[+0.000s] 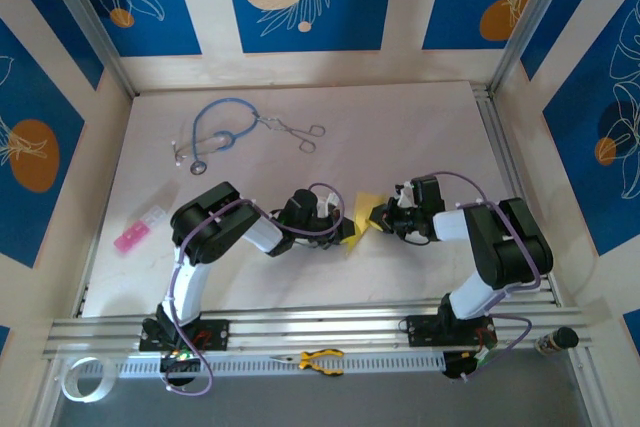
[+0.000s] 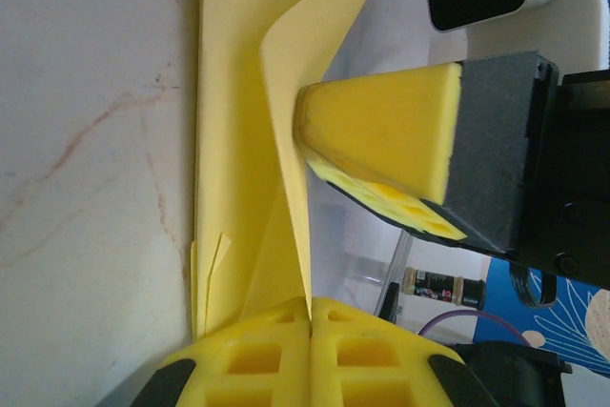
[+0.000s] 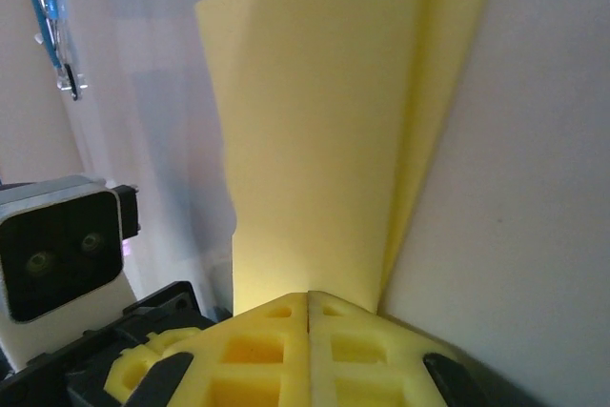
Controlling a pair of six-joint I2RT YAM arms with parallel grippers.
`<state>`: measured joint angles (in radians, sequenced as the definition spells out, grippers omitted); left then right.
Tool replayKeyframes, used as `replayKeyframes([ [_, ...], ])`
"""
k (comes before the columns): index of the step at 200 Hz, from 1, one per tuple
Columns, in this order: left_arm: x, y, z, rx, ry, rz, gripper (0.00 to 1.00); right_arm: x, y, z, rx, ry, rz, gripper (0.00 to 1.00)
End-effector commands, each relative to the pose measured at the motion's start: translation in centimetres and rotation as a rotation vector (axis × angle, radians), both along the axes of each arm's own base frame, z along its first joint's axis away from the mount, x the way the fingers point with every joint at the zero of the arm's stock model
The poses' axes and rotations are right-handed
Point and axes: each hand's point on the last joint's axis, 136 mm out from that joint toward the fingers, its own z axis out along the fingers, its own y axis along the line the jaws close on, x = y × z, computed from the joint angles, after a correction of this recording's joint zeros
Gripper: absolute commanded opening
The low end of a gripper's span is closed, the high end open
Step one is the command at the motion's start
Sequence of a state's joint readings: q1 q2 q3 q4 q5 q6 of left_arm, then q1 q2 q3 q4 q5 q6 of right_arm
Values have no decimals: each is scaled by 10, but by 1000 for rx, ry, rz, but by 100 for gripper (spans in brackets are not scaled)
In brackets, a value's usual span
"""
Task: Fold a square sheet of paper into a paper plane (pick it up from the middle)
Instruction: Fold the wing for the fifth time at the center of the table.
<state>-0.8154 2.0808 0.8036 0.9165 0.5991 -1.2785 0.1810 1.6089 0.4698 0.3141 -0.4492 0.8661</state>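
- Two closed pinches: left gripper [image 2: 310, 321] and right gripper [image 3: 309, 312] both clamp the thin pale-yellow sheet of paper [image 1: 362, 209], partly folded, at mid-table between them.
- Seemingly mid-fold — next needs a coordinated, tear-free crease.

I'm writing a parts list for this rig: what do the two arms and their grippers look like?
Both arms, the left arm and the right arm, have bulky black joints, white links and a looping purple cable. The left gripper and right gripper each end in yellow wedge-shaped fingers with square hollows, on black mounts.
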Motion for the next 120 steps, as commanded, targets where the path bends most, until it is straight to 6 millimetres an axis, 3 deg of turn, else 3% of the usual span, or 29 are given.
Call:
replayKeyframes([
  [1, -4, 18, -46, 128, 77, 23, 0, 5, -2, -5, -13, 26, -12, 1],
  [33, -5, 21, -47, 139, 72, 22, 2, 0, -5, -17, -44, 88, -14, 0],
  [86, -13, 30, -42, 210, 39, -22, 22, -3, -1, -23, -65, 139, -1, 0],
  [120, -22, 31, -43, 228, 50, -64, 21, -3, 2, -21, -56, 143, 3, 0],
])
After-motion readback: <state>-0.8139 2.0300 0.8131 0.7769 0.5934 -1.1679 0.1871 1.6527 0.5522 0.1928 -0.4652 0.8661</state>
